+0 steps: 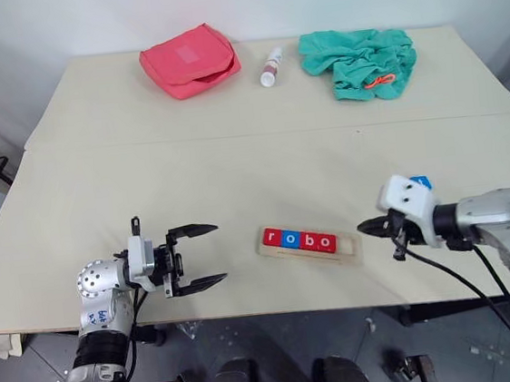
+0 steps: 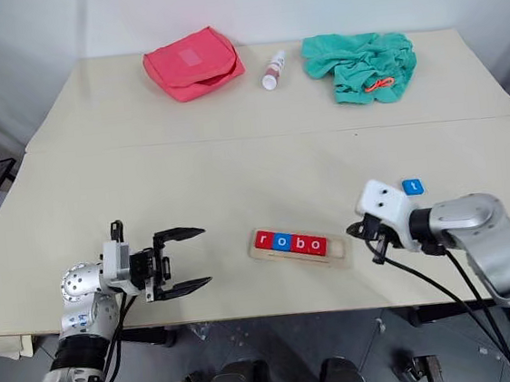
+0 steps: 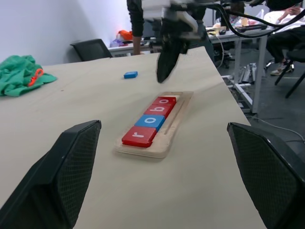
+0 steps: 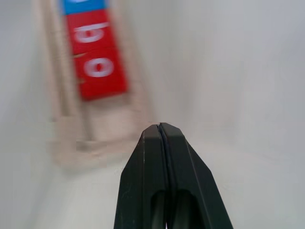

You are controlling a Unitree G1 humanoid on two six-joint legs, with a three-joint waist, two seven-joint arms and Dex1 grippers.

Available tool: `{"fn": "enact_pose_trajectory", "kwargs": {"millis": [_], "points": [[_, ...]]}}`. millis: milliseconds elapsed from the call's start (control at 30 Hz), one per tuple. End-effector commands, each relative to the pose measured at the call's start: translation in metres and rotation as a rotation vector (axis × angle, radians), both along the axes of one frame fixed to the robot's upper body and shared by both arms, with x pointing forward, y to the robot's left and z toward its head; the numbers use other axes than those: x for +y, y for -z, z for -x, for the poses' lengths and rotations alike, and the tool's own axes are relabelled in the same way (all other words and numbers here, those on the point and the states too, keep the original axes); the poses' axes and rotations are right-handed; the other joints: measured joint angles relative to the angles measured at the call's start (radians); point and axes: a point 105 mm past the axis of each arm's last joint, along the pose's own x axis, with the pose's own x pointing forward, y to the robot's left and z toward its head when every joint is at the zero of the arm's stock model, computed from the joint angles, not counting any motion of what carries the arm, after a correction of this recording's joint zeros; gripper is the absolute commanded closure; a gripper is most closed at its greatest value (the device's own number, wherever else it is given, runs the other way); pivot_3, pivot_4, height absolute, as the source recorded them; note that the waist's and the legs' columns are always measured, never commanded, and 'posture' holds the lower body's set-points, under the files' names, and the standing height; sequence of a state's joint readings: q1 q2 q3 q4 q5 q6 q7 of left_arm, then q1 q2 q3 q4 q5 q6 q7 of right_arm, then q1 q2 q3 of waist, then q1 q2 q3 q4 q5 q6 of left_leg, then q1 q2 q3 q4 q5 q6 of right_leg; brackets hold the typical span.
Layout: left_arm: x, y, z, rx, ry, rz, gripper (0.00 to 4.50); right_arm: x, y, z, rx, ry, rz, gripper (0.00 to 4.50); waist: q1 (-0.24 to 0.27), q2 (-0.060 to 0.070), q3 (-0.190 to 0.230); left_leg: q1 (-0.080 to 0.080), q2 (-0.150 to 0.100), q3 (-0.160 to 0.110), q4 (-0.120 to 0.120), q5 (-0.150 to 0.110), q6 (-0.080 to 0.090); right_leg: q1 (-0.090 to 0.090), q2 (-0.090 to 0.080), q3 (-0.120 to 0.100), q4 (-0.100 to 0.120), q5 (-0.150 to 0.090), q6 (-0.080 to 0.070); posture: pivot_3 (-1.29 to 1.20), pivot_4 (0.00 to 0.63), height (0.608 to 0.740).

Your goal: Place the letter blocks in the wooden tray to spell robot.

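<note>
Four flat square letter tiles (image 2: 291,243), red-blue-red-red, sit in the pale wooden tray (image 2: 334,251); a fifth blue tile (image 2: 412,187) lies at two o'clock. Left gripper (image 2: 187,260) spread; right gripper (image 2: 351,230) pressed together, empty.

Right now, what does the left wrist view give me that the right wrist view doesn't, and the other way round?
Left wrist view adds: the loose blue t block on the table past the wooden tray, the green cloth, the red r tile. Right wrist view adds: the closed seam between the right pincer fingers. Both: the tray, its red b tile and o tile, the empty end slot.
</note>
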State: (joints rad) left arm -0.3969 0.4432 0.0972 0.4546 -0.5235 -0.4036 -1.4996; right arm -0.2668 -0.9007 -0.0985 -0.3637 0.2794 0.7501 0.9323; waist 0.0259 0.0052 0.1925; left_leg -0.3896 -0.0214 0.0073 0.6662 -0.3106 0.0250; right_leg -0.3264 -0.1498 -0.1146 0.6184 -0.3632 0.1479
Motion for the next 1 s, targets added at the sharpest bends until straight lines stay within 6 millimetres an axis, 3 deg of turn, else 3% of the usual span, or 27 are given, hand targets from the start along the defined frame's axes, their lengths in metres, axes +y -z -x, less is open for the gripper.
{"fn": "enact_pose_trajectory", "kwargs": {"millis": [33, 133, 400, 633, 867, 1000], "points": [[0.001, -0.001, -0.001, -0.013, 0.022, -0.011, 0.0, -0.026, -0.017, 0.001, -0.106, 0.159, -0.068, 3.68, 0.003, 0.0, 0.0, 0.0, 0.0, 0.0, 0.0, 0.0, 0.0, 0.0, 0.0, 0.0, 0.0, 0.0, 0.0, 0.0, 0.15, 0.74], [0.0, -0.001, -0.003, -0.009, 0.034, -0.015, 0.0, -0.051, -0.012, 0.009, -0.133, 0.288, -0.084, 2.75, 0.002, 0.0, 0.0, 0.0, -0.001, 0.0, 0.0, 0.0, 0.0, 0.0, 0.0, 0.0, 0.0, 0.0, 0.0, 0.0, 0.15, 0.74], [-0.004, -0.004, -0.01, -0.011, 0.063, -0.022, 0.0, -0.091, 0.001, 0.021, -0.17, 0.552, -0.199, 0.05, -0.002, 0.0, 0.0, 0.001, 0.0, 0.002, -0.001, 0.0, 0.0, 0.0, 0.0, 0.001, 0.001, 0.0, 0.0, 0.0, 0.15, 0.74], [-0.005, -0.006, -0.011, -0.015, 0.075, -0.022, 0.0, -0.097, 0.01, 0.016, -0.17, 0.597, -0.24, 0.01, -0.003, 0.0, 0.0, 0.001, 0.0, 0.002, -0.001, 0.0, 0.0, 0.0, 0.0, 0.002, 0.001, 0.0, 0.0, 0.0, 0.15, 0.74], [-0.002, -0.007, -0.006, -0.021, 0.073, -0.029, 0.0, -0.109, 0.006, -0.036, -0.182, 0.704, -0.345, 0.01, -0.014, 0.0, 0.0, 0.002, 0.0, 0.003, 0.0, 0.0, 0.0, 0.0, 0.0, 0.002, 0.002, 0.0, 0.0, 0.0, 0.15, 0.74], [-0.001, -0.006, -0.003, -0.023, 0.064, -0.03, 0.0, -0.112, 0.011, -0.056, -0.159, 0.714, -0.363, 0.01, -0.014, 0.0, 0.0, 0.001, 0.0, 0.002, -0.002, 0.0, 0.0, -0.001, 0.0, 0.002, 0.002, 0.0, 0.0, 0.0, 0.15, 0.74]]}}
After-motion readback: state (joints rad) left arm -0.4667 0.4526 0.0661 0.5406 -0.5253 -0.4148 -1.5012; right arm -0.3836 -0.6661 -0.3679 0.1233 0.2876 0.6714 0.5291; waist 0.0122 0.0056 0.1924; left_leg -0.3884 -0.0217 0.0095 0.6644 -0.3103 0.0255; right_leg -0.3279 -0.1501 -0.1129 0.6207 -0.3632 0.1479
